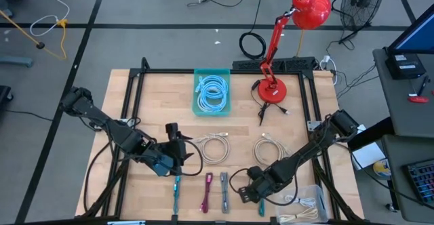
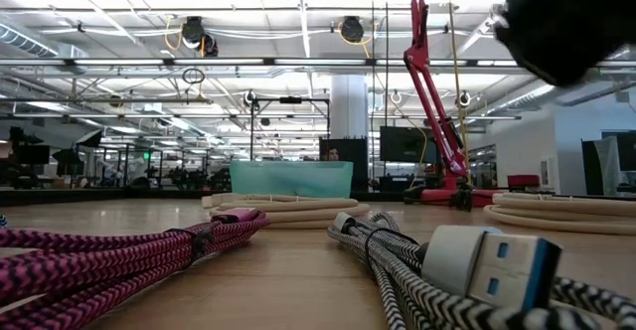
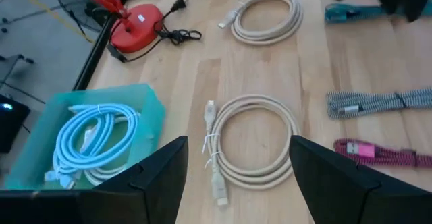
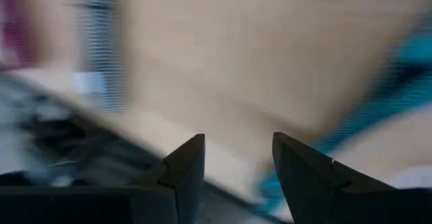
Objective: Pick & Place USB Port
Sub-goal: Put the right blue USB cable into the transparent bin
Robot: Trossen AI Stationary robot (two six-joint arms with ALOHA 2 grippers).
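- High view: a teal bin (image 1: 213,93) holding a coiled light-blue cable (image 1: 213,91) is seen at the far middle of the desk (image 1: 149,103); a red lamp (image 1: 279,49) stands beside it. Two beige coils (image 1: 213,148) (image 1: 270,148) lie mid-desk. Along the near edge a teal cable (image 1: 176,187), a pink cable (image 1: 207,192) and a striped cable (image 1: 224,192) are laid in a row.
- High view: the left gripper (image 1: 178,141) is held well above the desk; the right gripper (image 1: 241,192) is low, just beside the striped cable. Nothing is seen carried by either.
- Low view: the striped cable's USB plug (image 2: 492,263) is seen lying flat on the desk beside the pink cable (image 2: 119,255), ungrasped. A dark arm part is noted at the upper corner; which arm cannot be told here.
- Left wrist view: its fingers (image 3: 162,177) are spread wide and empty, aimed at a beige coil (image 3: 251,143).
- Right wrist view: its fingers (image 4: 185,170) are parted with nothing between them; desk surface, a striped cable (image 4: 101,42) and a teal streak are seen blurred.
- Judgement: the approach step is taken to be in hand, no pick yet made. The next move is judged to call for the right gripper to be centred over the teal cable to the right of the striped one, lowered and closed, then carried to the bin.
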